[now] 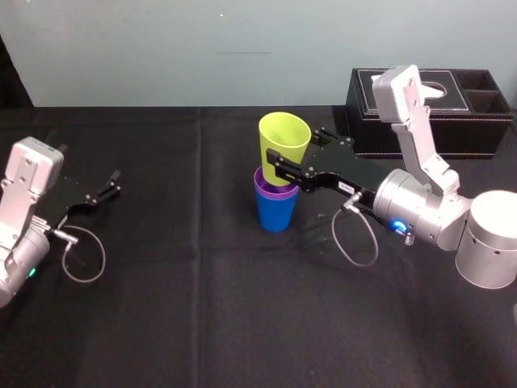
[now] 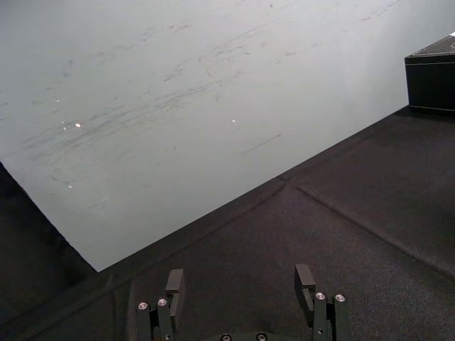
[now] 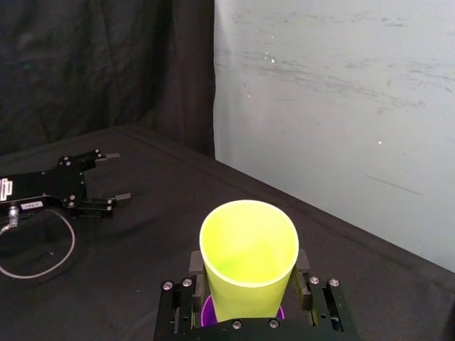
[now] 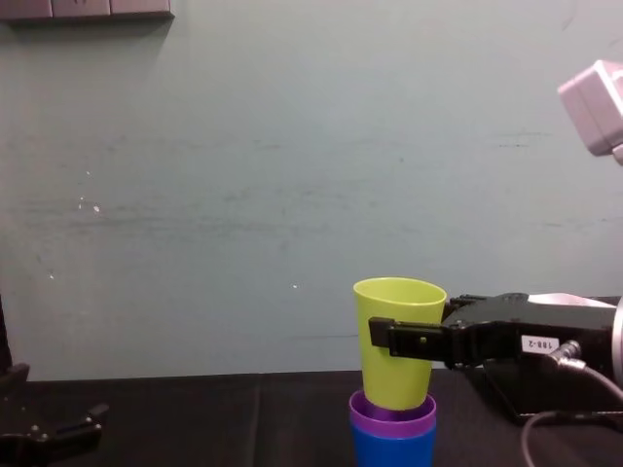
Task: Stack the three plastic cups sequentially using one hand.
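The blue cup point(image 1: 276, 213) stands upright at the middle of the black table with the purple cup point(image 1: 266, 191) nested inside it. The yellow-green cup point(image 1: 284, 137) has its base down in the purple cup's mouth, and most of its body rises above the rim. My right gripper point(image 1: 296, 158) reaches in from the right and is shut on the yellow-green cup, one finger on each side of its body point(image 3: 249, 264). From the chest view the stack point(image 4: 392, 428) shows in profile. My left gripper point(image 1: 113, 183) rests far to the left, open and holding nothing.
A black tissue box point(image 1: 428, 113) sits at the back right, behind my right arm. Black cloth point(image 1: 202, 307) covers the table, and a pale wall runs along its far edge. Cable loops hang from both wrists.
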Controlling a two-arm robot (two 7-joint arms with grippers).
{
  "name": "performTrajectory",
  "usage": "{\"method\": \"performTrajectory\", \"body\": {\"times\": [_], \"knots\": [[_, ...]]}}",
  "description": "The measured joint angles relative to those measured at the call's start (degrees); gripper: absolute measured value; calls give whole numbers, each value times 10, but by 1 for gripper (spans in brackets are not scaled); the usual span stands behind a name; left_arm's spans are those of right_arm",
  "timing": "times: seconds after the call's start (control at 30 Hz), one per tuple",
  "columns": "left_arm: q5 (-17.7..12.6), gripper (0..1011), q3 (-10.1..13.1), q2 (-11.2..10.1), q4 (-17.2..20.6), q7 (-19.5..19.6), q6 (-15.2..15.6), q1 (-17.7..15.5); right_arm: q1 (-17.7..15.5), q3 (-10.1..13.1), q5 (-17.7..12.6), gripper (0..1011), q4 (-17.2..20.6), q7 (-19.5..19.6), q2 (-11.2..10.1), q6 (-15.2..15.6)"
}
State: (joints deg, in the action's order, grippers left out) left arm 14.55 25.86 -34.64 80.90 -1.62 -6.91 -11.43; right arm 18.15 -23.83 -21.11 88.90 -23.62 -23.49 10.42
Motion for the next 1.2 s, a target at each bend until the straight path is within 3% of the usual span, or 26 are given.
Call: {"method": "performTrajectory", "body": {"times": [0.63,1.07,1.2], "knots": [[0,1011,0,0,0,0,0,0,10,-13,18,726,-61,-6,15,-33],[0,1011,0,0,0,0,0,0,9,-13,19,726,-65,-10,17,-39],[0,1011,0,0,0,0,0,0,9,-12,19,785,-65,-10,17,-38]]}}
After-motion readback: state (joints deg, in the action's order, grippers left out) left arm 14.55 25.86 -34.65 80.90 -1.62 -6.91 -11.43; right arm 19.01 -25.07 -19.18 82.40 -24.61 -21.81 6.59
